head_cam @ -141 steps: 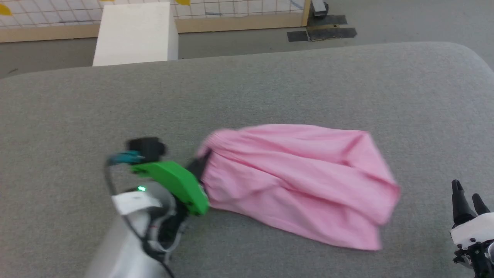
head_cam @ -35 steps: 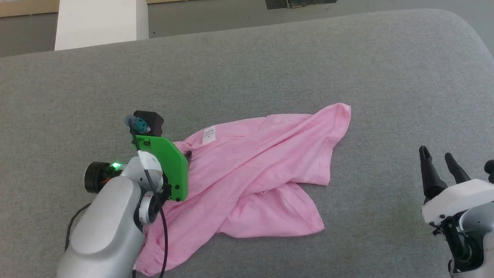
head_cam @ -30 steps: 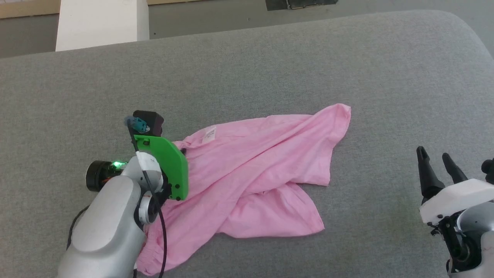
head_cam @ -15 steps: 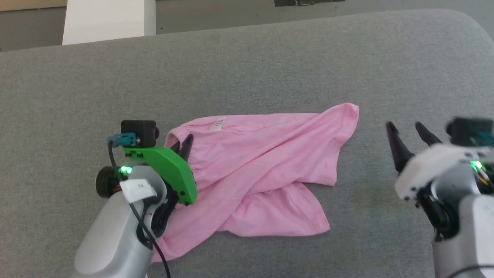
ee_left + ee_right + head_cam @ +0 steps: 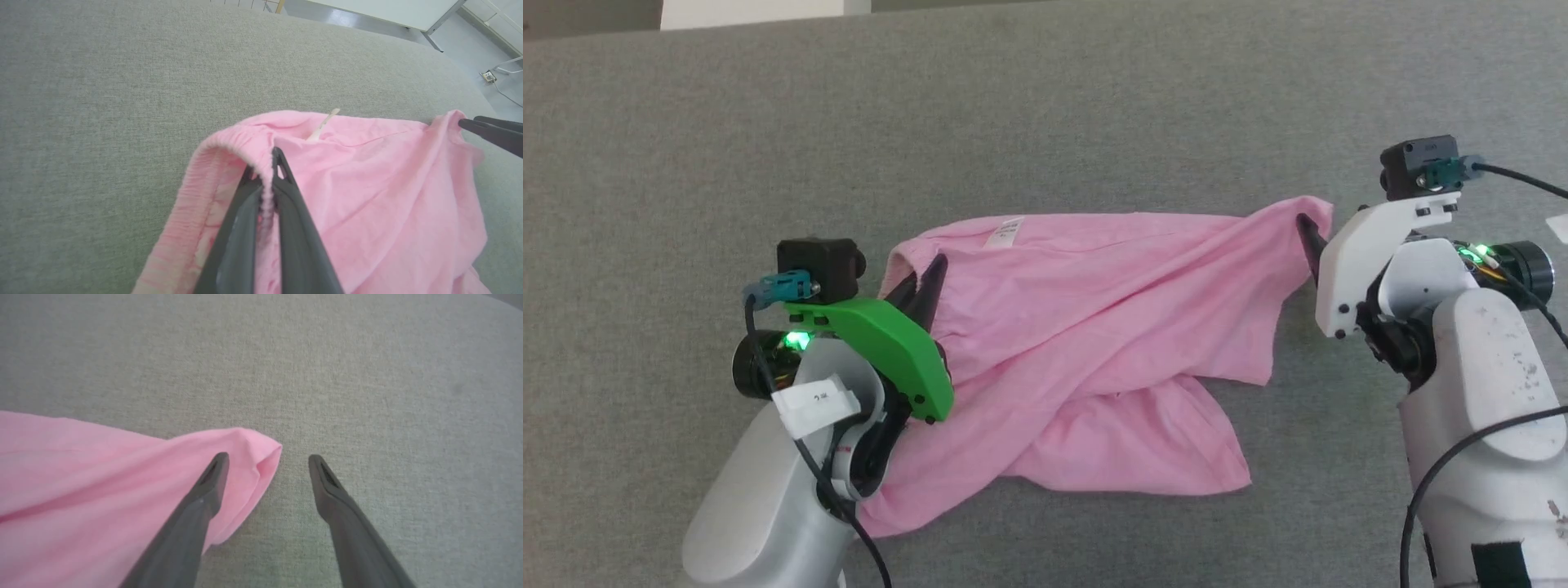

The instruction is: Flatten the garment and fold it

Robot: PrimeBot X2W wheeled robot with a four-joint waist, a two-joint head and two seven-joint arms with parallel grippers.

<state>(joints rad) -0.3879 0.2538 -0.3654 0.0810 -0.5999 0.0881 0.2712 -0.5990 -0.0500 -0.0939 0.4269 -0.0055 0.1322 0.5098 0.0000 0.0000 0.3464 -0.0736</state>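
L end effector (image 5: 927,282): closed tight on the gathered hem (image 5: 192,204) at the L end of the garment (image 5: 1094,327). In the L wrist view the elastic edge runs up betw. the two dark fingers (image 5: 294,212), pinched. Purpose, as judged: anchor pt for pulling the cloth straight.
Hem condition: lifted into a small arch at the grip; the rest runs back beside the arm toward the near edge. Not flat.
Tag (image 5: 1005,233): small, white, just R of the grip, on the far edge. Prob. marks this end as the waist side.
Garment position: light pink, thin, lying on the grey cloth-covered surface (image 5: 1094,106), mid-view, betw. both arms.
Garment lay: far edge fairly straight L to R. Near part bunched w/ diagonal creases, and a lower flap (image 5: 1143,449) lies partly under the upper layer. Not flattened, no fold made.
R corner (image 5: 261,451): rounded, slightly raised, pointing toward the R arm.
R end effector (image 5: 269,461): open wide, holding nothing. One finger is over the pink corner, the other over bare surface, so the corner sits betw. them. Whether the tips touch cloth: cannot tell.
Step in hand (judgement): R side lined up to pinch the corner opposite the L grip, so both ends can be drawn apart and the far edge tensioned.
Risk (judgement): thin cloth, so the R pinch may catch one layer only or slip. The lower flap will need separate smoothing.
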